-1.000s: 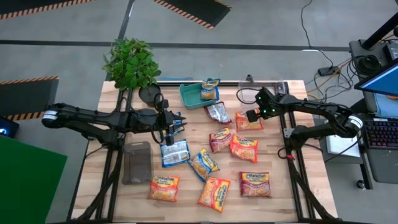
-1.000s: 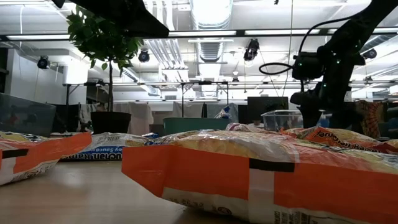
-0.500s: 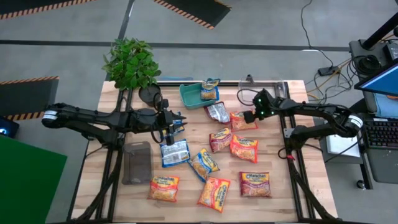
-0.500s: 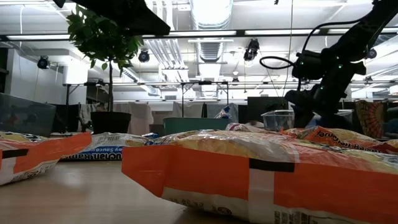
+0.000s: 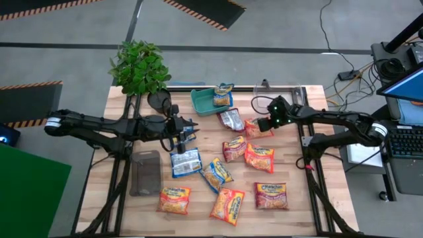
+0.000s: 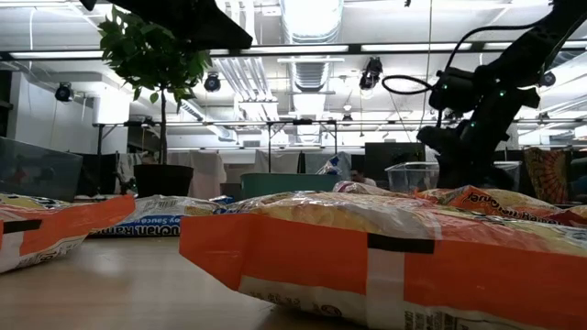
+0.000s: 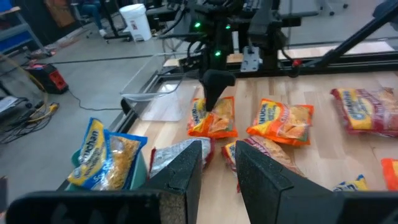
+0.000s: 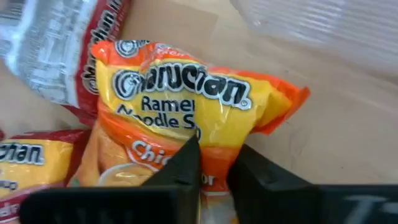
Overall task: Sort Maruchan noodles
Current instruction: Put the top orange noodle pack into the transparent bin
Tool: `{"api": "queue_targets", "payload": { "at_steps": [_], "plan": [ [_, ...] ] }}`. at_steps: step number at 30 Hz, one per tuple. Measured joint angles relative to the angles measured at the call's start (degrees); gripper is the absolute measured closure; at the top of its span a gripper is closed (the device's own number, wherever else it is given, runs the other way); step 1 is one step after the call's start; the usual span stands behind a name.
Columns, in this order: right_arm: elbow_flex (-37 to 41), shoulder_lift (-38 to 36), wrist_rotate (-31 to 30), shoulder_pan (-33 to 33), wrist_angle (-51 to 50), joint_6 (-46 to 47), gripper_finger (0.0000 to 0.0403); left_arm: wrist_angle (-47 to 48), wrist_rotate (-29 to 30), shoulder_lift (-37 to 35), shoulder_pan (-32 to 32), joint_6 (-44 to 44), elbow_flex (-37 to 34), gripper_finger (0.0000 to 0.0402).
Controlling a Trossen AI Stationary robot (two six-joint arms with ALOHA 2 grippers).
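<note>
A: Since the right gripper [image 5: 259,125] has the orange packet [image 5: 255,129] pinched between its fingers, what do we need to know for the next move?

B: Where the packet sits under it. In the right wrist view the fingers are nearly together, clamped on the packet's [image 8: 186,112] middle, with the top of the packet running away from the gripper. So we hold it by its middle, and its printed name lies ahead of the fingers.

A: And on the surface?

B: Toward the far edge, right of the middle, just beside a silver packet [image 5: 231,119]. A clear bin [image 5: 294,92] stands near the far right corner, close behind the right arm. We judge that arm the nearer one for this packet by a wide margin.

A: What about the left gripper [image 5: 183,135]?

B: It hangs over the left half of the surface, above a blue packet [image 5: 186,161]. Its fingers [image 7: 186,171] stand a little apart with nothing between them, as the left wrist view shows.

A: And the other packets?

B: One lies in the teal tray [image 5: 200,101] at the far edge. The others are scattered across the middle and toward the near edge, orange, red and blue mixed.

A: So what matters when we lift?

B: Held by its middle, the packet will likely droop at the ends, so we would raise it well clear of the silver one before carrying it.
</note>
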State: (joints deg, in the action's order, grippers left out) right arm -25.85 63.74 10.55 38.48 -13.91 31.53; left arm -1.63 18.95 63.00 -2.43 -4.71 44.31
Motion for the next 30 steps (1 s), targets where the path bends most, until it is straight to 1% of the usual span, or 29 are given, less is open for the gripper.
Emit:
{"api": "queue_targets", "payload": {
  "at_steps": [2, 3, 9, 15, 19, 23, 26, 28, 30],
  "plan": [
    [0.0, -1.7, 0.1, 0.0, 0.0, 0.0, 0.0383, 0.0, 1.2, 0.0, 0.0, 0.4, 0.0, 0.0322],
    [0.0, -2.6, 0.4, 0.0, 0.0, 0.2, 0.0385, 0.0, 1.7, 0.0, 0.0, 0.6, 0.0, 0.0322],
    [0.0, -9.4, 2.9, -0.7, -0.6, 2.7, 0.0388, 0.0, 3.0, 0.0, 0.0, 0.8, 0.0, 0.0322],
    [-0.2, -16.6, 3.0, -3.3, -0.5, 5.9, 0.0389, 0.0, 3.1, 0.0, 0.0, 0.8, 0.0, 0.0322],
    [-2.7, -20.4, 2.9, -5.0, 0.9, 8.3, 0.0389, -0.2, 3.1, 0.0, 0.0, 0.8, 0.0, 0.0322],
    [-7.9, -21.1, 1.6, -5.6, 2.2, 8.3, 0.039, -0.4, 3.2, 0.0, 0.0, 0.8, 0.0, 0.0322],
    [-13.4, -19.4, -0.3, -5.5, 1.7, 6.3, 0.039, -0.7, 3.2, 0.0, 0.0, 0.8, 0.0, 0.0322],
    [-18.3, -17.0, -1.3, -5.2, -1.3, 4.1, 0.039, -0.7, 3.2, 0.0, 0.0, 0.8, 0.0, 0.0322],
    [-24.1, -13.6, -4.3, -4.8, -7.8, 1.1, 0.039, -0.6, 3.2, 0.0, 0.0, 0.7, 0.0, 0.0322]
  ]
}}
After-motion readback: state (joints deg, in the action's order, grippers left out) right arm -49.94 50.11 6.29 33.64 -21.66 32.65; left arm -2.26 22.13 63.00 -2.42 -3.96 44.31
